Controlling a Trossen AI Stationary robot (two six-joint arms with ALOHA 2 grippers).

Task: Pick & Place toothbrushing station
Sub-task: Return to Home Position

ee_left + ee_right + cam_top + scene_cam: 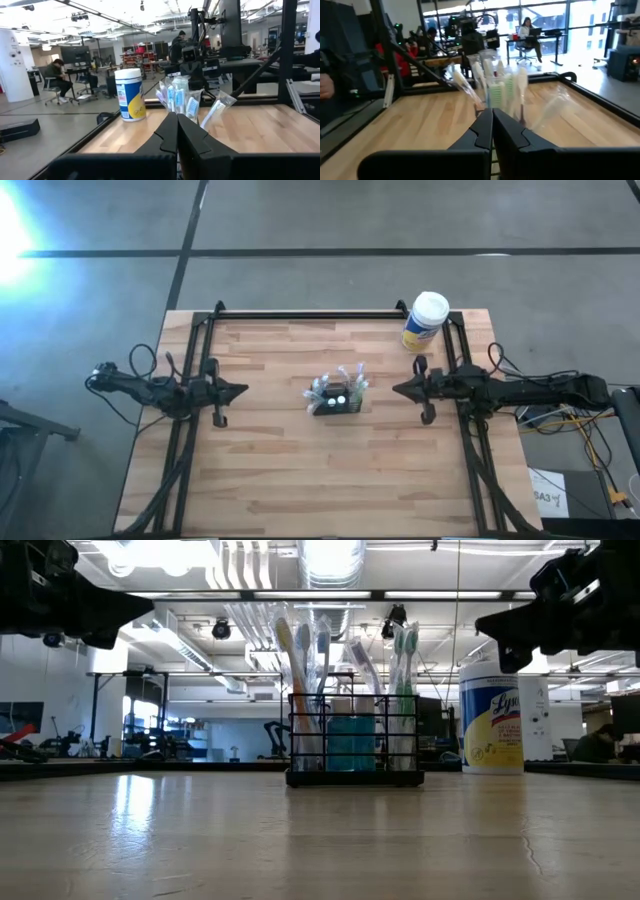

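- Caddy, a small black wire-mesh box [338,404] holding wrapped toothbrushes [403,690], stands mid-table.
- Left gripper [240,390] and right gripper [398,389] flank it, well apart, fingers pressed together, empty.
- Homing step, likely; next comes opening the left gripper.

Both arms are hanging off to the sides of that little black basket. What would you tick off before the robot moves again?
1. Mesh caddy upright at mid-table: ok.
2. Toothbrushes standing inside the caddy: ok.
3. Left gripper shut, empty, apart from the caddy: ok.
4. Right gripper shut, empty, apart from the caddy: ok.
5. Yellow canister upright near the table's far right corner, beside the right arm but not touching it: ok.
6. Every brush fully seated: cannot tell.
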